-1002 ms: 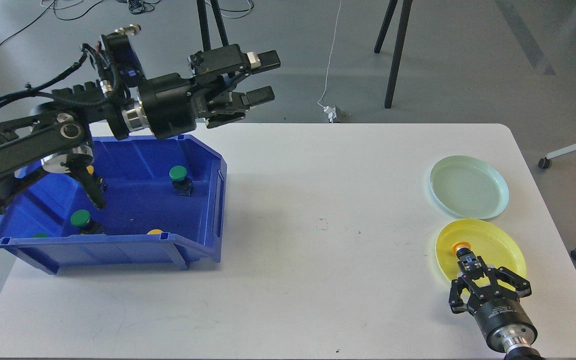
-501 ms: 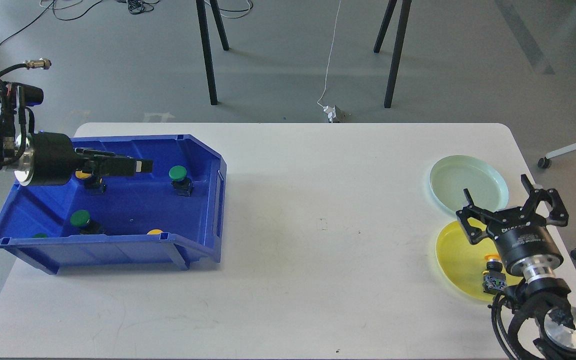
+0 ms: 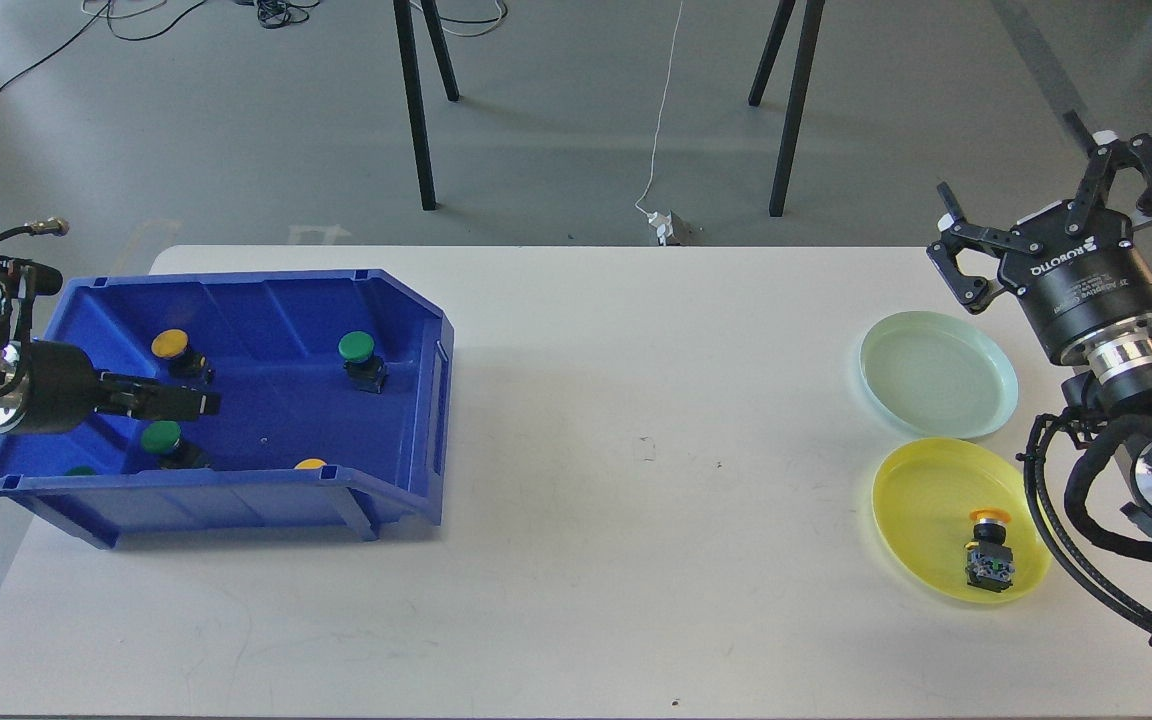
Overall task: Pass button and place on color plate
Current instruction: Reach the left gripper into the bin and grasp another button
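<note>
Reaching into the blue bin (image 3: 236,500) from its left side, the left claw (image 3: 198,402) hangs low over the bin floor with its dark fingers lying close together and pointing right; seen this small and edge-on, I cannot tell whether they are parted or closed, and nothing shows between them. The move ahead turns on the green button (image 3: 161,437), which lies just near of the fingertips and slightly left of them, so the claw would need to draw back a little and drop toward the near wall. A yellow button (image 3: 170,343) sits just far of the claw, and a second green button (image 3: 357,347) stands well to the right. The left arm is plainly the nearer one to all of these.

The green button has a round, domed green cap on a short black body and appears to stand upright, cap up, so its long axis runs vertically. Two more caps, one green and one yellow, peek over the near wall.

The right claw (image 3: 1056,230) is raised at the far right, fingers spread wide and empty, past the pale green plate (image 3: 939,373). On the yellow plate (image 3: 921,500) one orange-capped button (image 3: 989,545) already rests, toward its near right rim.
</note>
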